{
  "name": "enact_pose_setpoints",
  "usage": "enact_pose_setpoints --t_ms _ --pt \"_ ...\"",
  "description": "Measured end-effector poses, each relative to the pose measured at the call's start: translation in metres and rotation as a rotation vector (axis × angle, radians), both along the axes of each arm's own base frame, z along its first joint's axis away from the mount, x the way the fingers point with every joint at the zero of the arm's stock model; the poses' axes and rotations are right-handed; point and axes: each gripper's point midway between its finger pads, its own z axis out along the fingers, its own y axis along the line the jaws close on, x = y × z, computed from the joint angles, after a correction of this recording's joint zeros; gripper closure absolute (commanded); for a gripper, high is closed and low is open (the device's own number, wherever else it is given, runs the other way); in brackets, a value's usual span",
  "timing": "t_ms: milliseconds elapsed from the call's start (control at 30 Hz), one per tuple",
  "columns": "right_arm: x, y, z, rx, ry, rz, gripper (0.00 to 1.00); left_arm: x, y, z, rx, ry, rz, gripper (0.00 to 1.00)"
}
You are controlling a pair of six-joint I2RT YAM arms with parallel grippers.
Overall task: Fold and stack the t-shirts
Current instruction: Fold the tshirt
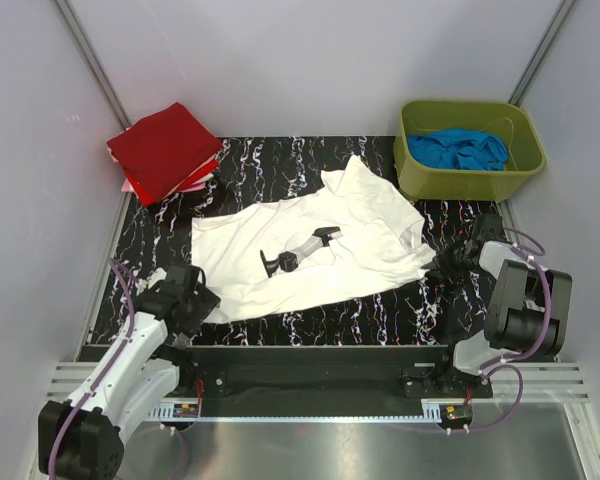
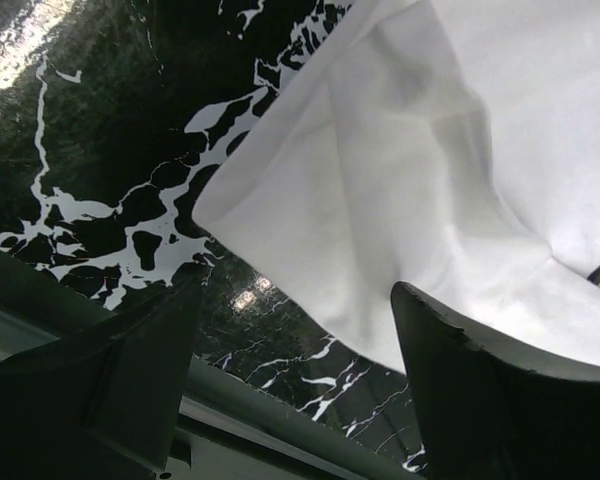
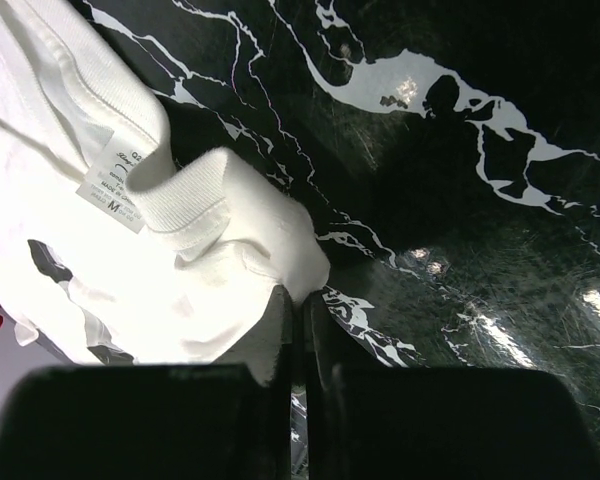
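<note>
A white t-shirt (image 1: 360, 205) with a grey-black chest print (image 1: 298, 255) lies spread and creased on the black marbled mat. My left gripper (image 1: 195, 290) is open just off the shirt's near-left corner; in the left wrist view (image 2: 298, 300) that corner (image 2: 430, 180) lies between and ahead of the fingers, ungripped. My right gripper (image 1: 448, 262) is shut at the shirt's right edge; in the right wrist view (image 3: 300, 300) its fingers pinch the cloth (image 3: 160, 260) near the collar and size label (image 3: 110, 185). A red folded t-shirt (image 1: 165, 150) lies on a pink one (image 1: 130, 185) at the back left.
A green bin (image 1: 470, 180) holding blue cloth (image 1: 458, 150) stands at the back right. The marbled mat (image 1: 380, 310) ends at a metal rail near the arm bases. White walls enclose the left, right and back.
</note>
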Motion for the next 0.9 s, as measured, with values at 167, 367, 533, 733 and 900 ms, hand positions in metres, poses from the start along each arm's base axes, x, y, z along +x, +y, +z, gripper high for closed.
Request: enact_pose_setpoints --t_ms 167,367,533,733,900 --pt "0.000 0.001 -0.002 0.007 0.006 0.006 1.00 0.004 0.005 -0.006 0.031 0.003 0.017 0.37" --pt "-0.002 0.002 -0.008 0.014 0.026 0.007 1.00 0.016 0.008 -0.015 0.068 -0.003 0.002 1.00" --pt "-0.003 0.001 -0.008 0.010 0.030 0.009 1.00 0.030 0.009 -0.012 0.102 -0.005 -0.057 1.00" --pt "-0.010 -0.006 0.003 -0.018 0.035 -0.005 1.00 0.055 0.033 0.040 0.106 -0.133 0.031 1.00" --pt "-0.018 -0.016 0.029 -0.051 -0.014 -0.043 0.95 0.052 0.038 0.077 0.070 -0.233 0.076 1.00"
